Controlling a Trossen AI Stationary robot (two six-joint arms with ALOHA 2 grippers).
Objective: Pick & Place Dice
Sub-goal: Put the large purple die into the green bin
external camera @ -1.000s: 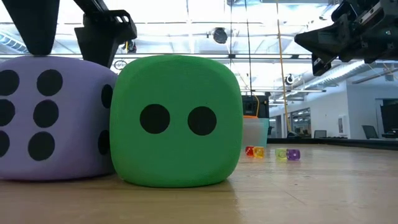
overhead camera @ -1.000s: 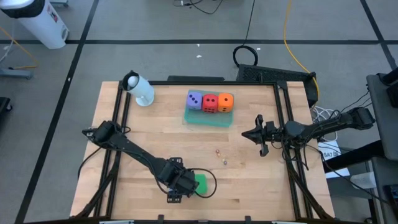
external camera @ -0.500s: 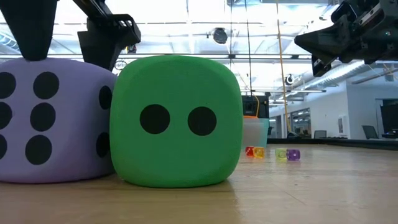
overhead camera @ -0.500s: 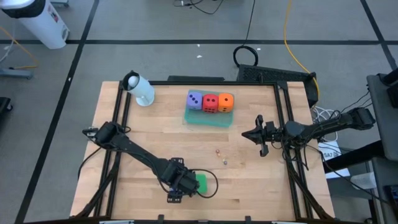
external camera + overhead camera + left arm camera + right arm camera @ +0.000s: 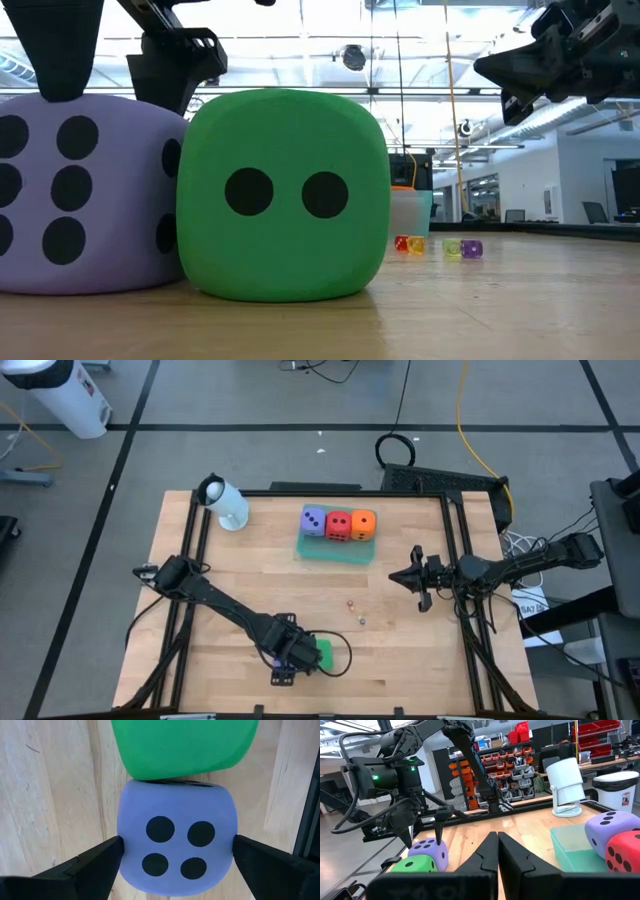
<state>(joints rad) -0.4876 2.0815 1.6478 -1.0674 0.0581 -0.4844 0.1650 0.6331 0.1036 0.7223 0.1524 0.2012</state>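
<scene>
So the wooden desk (image 5: 250, 580) takes up most of the overhead shot, with both dark arms reaching in over it. The left arm stretches across to the near edge, and its pincer (image 5: 175, 857) sits spread wide around a purple die (image 5: 176, 842), a finger on either side of it; can't tell if they're actually touching the foam. That die shows four pips to the wrist camera and is pressed right up against the green die (image 5: 284, 195) next to it. The right arm hangs over the right side of the desk, its pincer (image 5: 497, 851) clenched with nothing in it.

At the far side there's a teal tray (image 5: 335, 550) with three more dice in a row on it: another purple one (image 5: 313, 520), the red die (image 5: 338, 525) and the orange die (image 5: 363, 523). A white cylinder thing (image 5: 228, 505) stands near the far left corner. Some tiny coloured dice (image 5: 440, 246) sit mid-desk.
</scene>
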